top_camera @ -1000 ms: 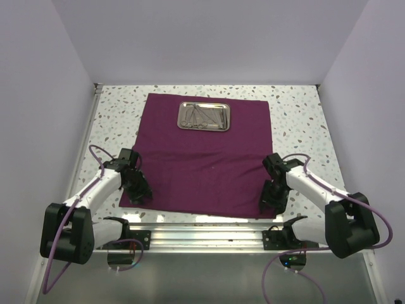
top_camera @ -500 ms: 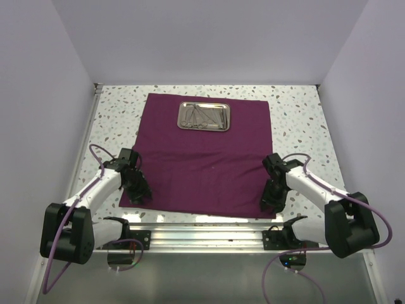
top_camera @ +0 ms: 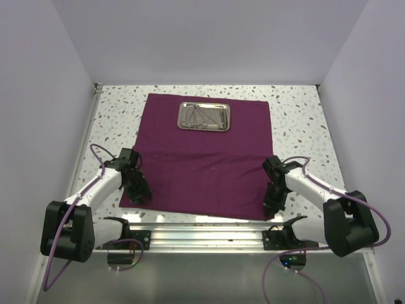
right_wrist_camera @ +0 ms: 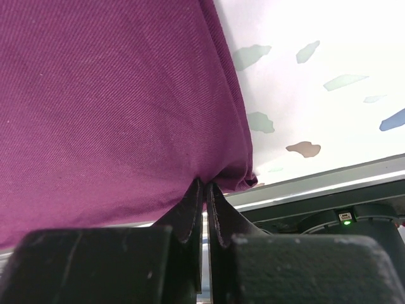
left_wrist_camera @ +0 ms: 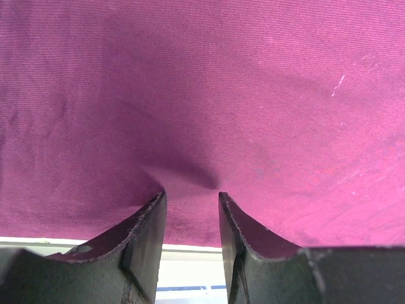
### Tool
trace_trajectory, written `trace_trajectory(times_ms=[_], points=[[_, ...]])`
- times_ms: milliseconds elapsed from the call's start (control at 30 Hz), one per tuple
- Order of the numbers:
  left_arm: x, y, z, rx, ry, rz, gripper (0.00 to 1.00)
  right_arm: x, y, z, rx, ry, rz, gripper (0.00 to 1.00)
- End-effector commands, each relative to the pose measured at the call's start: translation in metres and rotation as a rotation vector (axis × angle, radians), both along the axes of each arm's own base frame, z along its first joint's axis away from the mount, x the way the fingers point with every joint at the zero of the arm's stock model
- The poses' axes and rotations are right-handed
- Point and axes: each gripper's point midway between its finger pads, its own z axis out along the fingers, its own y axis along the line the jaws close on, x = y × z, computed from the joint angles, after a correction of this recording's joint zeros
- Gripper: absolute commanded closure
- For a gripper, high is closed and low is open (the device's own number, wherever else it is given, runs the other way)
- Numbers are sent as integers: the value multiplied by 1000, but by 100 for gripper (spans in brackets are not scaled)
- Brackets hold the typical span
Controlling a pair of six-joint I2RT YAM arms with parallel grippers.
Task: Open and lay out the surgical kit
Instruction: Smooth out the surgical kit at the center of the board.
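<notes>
The dark purple cloth wrap [top_camera: 202, 158] lies spread flat on the table. The small steel tray [top_camera: 221, 125] sits on its far middle, with several thin silver instruments [top_camera: 202, 117] inside. My left gripper [top_camera: 140, 196] is at the cloth's near left corner. In the left wrist view it [left_wrist_camera: 192, 196] is open, tips pressing on the cloth [left_wrist_camera: 202, 95], which puckers slightly between them. My right gripper [top_camera: 271, 209] is at the near right corner. In the right wrist view it [right_wrist_camera: 205, 182] is shut on the cloth's [right_wrist_camera: 114, 95] near edge beside the bunched corner.
The speckled white table [top_camera: 297, 126] shows around the cloth, with walls on three sides. An aluminium rail [top_camera: 202, 231] runs along the front edge just below the cloth's near hem. It also shows in the right wrist view [right_wrist_camera: 329, 183].
My right gripper has shifted slightly toward the front edge with the cloth corner in it. The left gripper has barely moved.
</notes>
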Motion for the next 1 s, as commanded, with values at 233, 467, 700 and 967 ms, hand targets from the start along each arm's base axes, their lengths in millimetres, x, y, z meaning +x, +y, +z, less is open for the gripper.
trace_trajectory(times_ms=[233,467,700,967], points=[[49,-2,40,13,-170,-30,63,-20,-11,93,17,-43,110,100],[79,3,74,51,-268,-4,74,-88,-8,104,154,68,148,100],[58,-3,68,15,-191,-27,53,-101,-5,86,181,96,115,100],[24,21,33,132,-50,150,24,-52,3,95,149,6,119,100]])
